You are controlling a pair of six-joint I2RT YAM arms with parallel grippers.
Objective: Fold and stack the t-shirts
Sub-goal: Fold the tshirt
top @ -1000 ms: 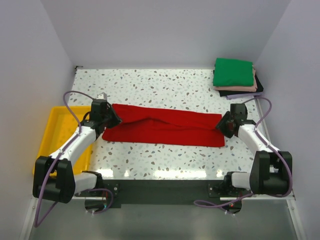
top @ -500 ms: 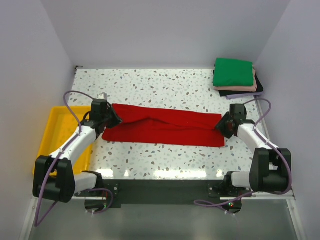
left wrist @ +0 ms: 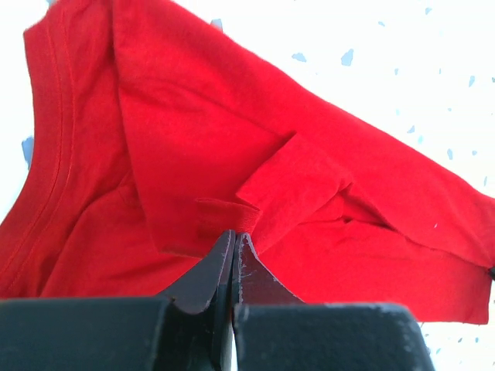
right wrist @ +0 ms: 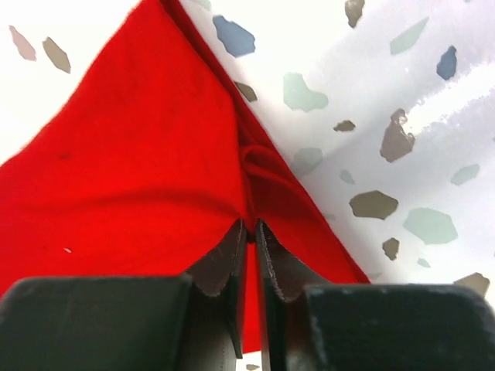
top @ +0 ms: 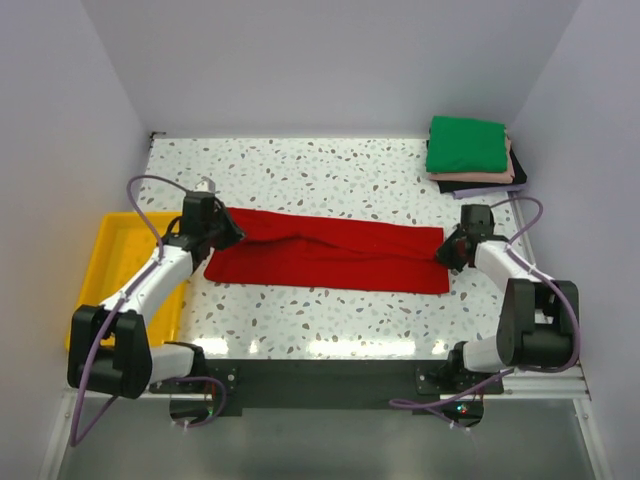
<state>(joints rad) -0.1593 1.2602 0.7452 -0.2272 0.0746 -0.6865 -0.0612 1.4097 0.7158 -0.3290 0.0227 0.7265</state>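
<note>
red t-shirt (top: 330, 255) in a long strip across the desk (top: 320, 175), left fingers (left wrist: 207, 274) pinching one end, right fingers (right wrist: 223, 267) nipped onto the other, green-topped folded stack (top: 467, 147) far right

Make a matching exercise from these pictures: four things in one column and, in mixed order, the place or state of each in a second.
1. red t-shirt
2. green t-shirt
3. yellow tray
4. left gripper

a. at the left edge of the table
b. shut on a fold of red cloth
c. on top of the folded stack
d. spread flat in a long band

Pairs: 1-d, 2-c, 3-a, 4-b.
</note>
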